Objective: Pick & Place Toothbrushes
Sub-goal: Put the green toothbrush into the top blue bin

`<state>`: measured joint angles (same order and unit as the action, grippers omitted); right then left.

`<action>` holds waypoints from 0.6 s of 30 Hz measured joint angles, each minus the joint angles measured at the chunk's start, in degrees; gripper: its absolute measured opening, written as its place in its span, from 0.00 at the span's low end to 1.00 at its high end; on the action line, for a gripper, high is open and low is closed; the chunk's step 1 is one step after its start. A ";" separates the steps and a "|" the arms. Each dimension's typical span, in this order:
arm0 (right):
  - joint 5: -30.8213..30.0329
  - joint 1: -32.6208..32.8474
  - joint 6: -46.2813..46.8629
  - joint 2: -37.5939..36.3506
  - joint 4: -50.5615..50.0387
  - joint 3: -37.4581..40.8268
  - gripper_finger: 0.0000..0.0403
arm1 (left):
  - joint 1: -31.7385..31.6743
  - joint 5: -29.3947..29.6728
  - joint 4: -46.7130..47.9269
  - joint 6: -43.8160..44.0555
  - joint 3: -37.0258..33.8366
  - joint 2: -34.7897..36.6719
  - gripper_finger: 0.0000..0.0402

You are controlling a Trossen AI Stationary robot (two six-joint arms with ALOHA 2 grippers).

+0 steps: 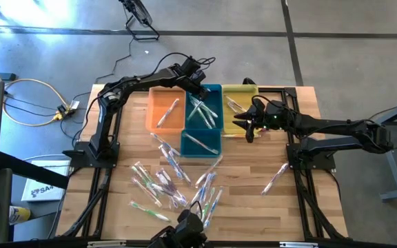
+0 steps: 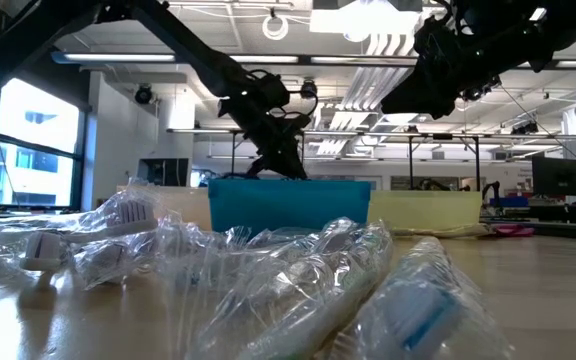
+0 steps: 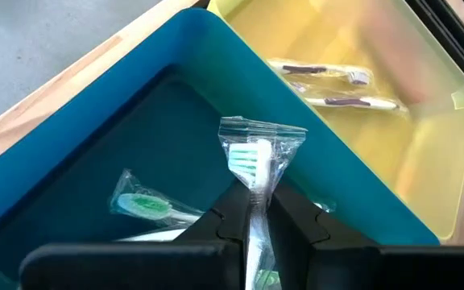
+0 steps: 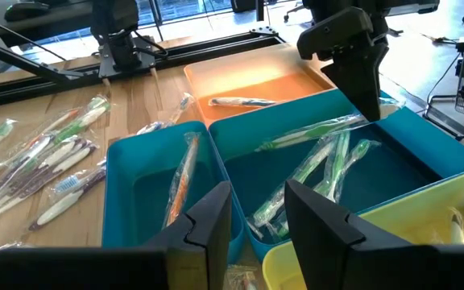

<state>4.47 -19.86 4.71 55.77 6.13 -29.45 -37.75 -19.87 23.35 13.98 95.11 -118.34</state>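
Note:
Over the far blue bin (image 1: 205, 110) my left gripper (image 3: 254, 193) is shut on a wrapped toothbrush with green bristles (image 3: 252, 161). Several wrapped green toothbrushes (image 4: 321, 161) lie in that bin. The near blue bin (image 4: 159, 185) holds one toothbrush with an orange handle (image 4: 185, 173). One lies in the orange bin (image 1: 164, 110), two lie in the yellow bin (image 3: 425, 121). Many more wrapped toothbrushes (image 1: 171, 182) lie loose on the wooden table. My right gripper (image 4: 258, 213) stands open and holds nothing, by the yellow bin's near edge. My left gripper pinches the wrapped toothbrush at its neck (image 3: 256, 197), just below the bristle head, between its two fingers (image 3: 292, 213). The fingers slant downward into the far blue bin and cross the brush. The head and the wrapper's end stick out past the fingertips; the handle sticks out on the other side.
The bins stand close together at the table's far middle. A single wrapped toothbrush (image 1: 276, 178) lies apart at the near right. Cables and a box lie on the floor left of the table. Bare wood shows between the pile and the right arm's base.

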 joint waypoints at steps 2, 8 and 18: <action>0.00 0.00 0.01 0.00 0.00 0.00 0.28 | -0.01 0.14 -0.01 0.00 -0.02 0.00 0.08; 0.00 0.00 0.00 0.00 0.01 0.00 0.28 | -0.01 0.14 -0.94 -0.14 -0.09 0.00 0.09; 0.00 -0.01 0.00 0.00 0.02 0.00 0.28 | -0.01 1.42 -1.00 -0.17 -0.09 0.02 0.10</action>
<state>4.47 -19.86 4.71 55.77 6.15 -29.45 -37.76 -18.45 22.35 13.80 95.02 -118.32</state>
